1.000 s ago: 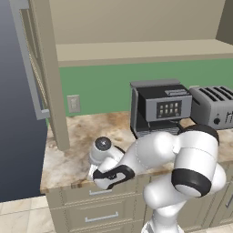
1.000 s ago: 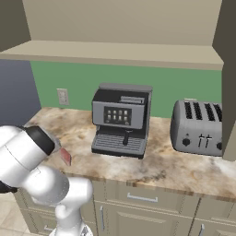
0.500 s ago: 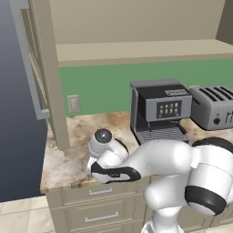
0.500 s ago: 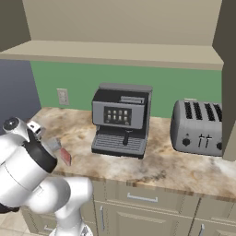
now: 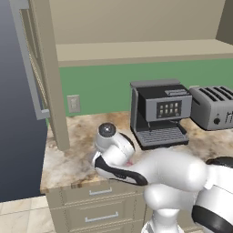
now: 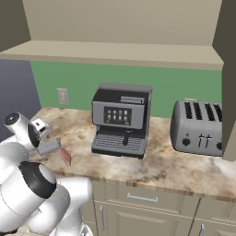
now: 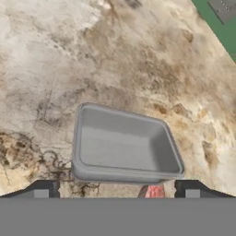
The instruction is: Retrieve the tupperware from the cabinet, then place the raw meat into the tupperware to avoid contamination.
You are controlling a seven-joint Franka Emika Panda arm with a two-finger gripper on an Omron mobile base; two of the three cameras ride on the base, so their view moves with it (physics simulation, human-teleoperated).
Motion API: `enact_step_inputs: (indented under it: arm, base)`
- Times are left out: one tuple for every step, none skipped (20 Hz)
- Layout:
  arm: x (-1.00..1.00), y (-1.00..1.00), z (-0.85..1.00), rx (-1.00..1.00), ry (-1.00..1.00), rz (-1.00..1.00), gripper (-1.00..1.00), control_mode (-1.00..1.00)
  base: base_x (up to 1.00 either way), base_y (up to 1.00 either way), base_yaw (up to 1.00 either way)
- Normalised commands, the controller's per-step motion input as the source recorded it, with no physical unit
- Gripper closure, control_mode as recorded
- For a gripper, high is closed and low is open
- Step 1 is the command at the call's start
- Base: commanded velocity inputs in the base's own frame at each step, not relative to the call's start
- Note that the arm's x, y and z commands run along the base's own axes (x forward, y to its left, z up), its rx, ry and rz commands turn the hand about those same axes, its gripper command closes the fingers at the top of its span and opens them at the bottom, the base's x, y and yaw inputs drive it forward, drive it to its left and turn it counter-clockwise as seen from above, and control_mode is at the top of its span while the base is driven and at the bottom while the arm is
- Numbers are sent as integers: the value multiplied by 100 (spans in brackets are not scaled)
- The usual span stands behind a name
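Layout: the tupperware (image 7: 125, 145) lies on the counter (image 6: 179, 168), just beside the raw meat (image 6: 65, 156) and left of the coffee machine (image 6: 121, 120). The toaster (image 6: 198, 128) stands right of the machine, below the cabinet (image 6: 115, 51) shelf.

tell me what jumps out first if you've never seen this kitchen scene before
The big white arm bent low over the marbled counter grabs the eye first, its gripper open just above an empty grey tupperware, with the raw meat lying right beside it. Behind stand a black coffee machine and a silver toaster, under the open cabinet.
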Motion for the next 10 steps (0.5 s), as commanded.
enact_step_inputs:
  arm:
    - [-11,-41,6,0,0,-17,-100,-100]
    - [-12,-43,3,0,0,-19,-100,-100]
    - [-10,-44,0,0,4,-23,-100,-100]
    - [-7,-45,-6,0,4,-23,-100,-100]
    - [0,-45,-20,0,4,-22,-100,-100]
    - [0,-47,-26,0,3,-21,-100,-100]
    - [0,-46,-31,0,3,-19,-100,-100]
    - [0,-48,-32,0,3,-19,-100,-100]
    - [9,-52,-28,0,7,-16,-100,-100]
    - [13,-55,-27,0,8,-15,-100,-100]
  base:
    - [0,0,0]
    - [0,0,0]
    - [0,0,0]
    - [0,0,0]
    - [0,0,0]
    - [0,0,0]
    - [0,0,0]
    - [0,0,0]
    - [0,0,0]
    - [0,0,0]
